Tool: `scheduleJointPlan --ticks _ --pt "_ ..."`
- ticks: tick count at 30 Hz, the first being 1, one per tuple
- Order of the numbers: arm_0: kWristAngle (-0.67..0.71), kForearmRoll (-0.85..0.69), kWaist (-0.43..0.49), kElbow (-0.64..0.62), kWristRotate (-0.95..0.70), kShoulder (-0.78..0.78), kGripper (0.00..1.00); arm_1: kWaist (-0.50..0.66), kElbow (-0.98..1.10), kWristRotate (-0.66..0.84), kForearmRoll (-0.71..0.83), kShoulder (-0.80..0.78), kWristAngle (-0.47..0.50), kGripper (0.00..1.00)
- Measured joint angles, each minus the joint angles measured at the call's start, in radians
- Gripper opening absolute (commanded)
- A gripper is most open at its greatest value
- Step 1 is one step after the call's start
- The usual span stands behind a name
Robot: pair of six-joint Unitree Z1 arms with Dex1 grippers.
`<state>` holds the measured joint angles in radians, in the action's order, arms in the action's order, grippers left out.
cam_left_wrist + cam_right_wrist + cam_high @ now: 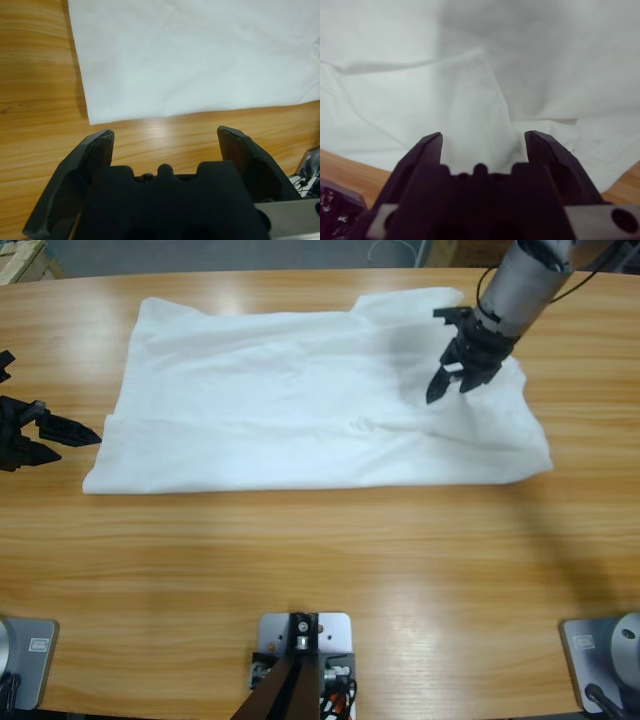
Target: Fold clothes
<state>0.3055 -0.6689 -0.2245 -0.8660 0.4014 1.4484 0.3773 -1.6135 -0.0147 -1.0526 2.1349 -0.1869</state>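
The white T-shirt [300, 400] lies spread flat at the counter's [320, 560] twelve o'clock half. The right end effector [455, 380], angled down from one o'clock, hovers over its right part, jaws apart, empty. At nine o'clock the left end effector [60, 435] waits open, just off the shirt's corner.

The high view looked down at a slant on the table [300, 560]; both wrist views sat close above the shirt [310, 400] it shared.
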Motion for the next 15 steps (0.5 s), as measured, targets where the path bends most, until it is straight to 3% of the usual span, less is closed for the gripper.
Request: scheduleJointPlan --ticks 1,2,4,5,15 --pt "0.000 0.000 0.000 0.000 0.000 0.000 0.805 0.000 0.014 0.000 0.011 0.000 0.000 0.607" --pt "0.000 0.000 0.000 0.000 0.000 0.000 0.804 0.000 0.027 0.000 0.020 0.000 0.000 0.474" --pt "0.000 0.000 0.000 0.000 0.000 0.000 0.806 0.000 0.042 0.000 0.031 0.000 0.000 0.071" --pt "0.000 0.000 0.000 0.000 0.000 0.000 0.804 0.000 0.046 0.000 0.035 0.000 0.000 0.000" --pt "0.000 0.000 0.000 0.000 0.000 0.000 0.805 0.000 0.048 -0.002 0.026 0.000 0.007 0.000"
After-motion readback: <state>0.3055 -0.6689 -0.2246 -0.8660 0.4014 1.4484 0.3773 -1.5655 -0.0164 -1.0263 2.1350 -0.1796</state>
